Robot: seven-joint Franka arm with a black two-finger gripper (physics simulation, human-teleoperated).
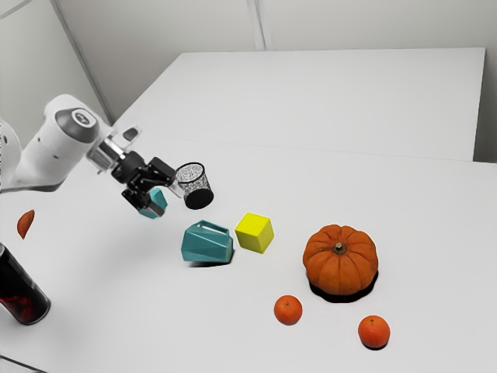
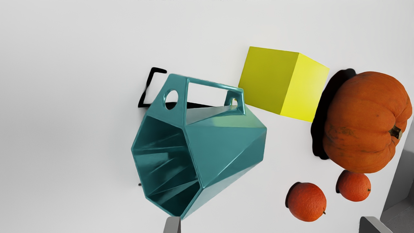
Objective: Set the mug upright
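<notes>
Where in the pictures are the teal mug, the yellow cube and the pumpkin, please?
Teal mug (image 2: 223, 145): wrist view, outer side wall.
Yellow cube (image 2: 268, 81): wrist view, darker face.
Pumpkin (image 1: 340, 270): exterior view, ribbed side.

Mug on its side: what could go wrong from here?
The mug lies on its side and may roll or slide if one finger touches first. The yellow cube sits close to its handle, so the open hand could knock it. The mesh cup looks near the hand and might get bumped.
</notes>
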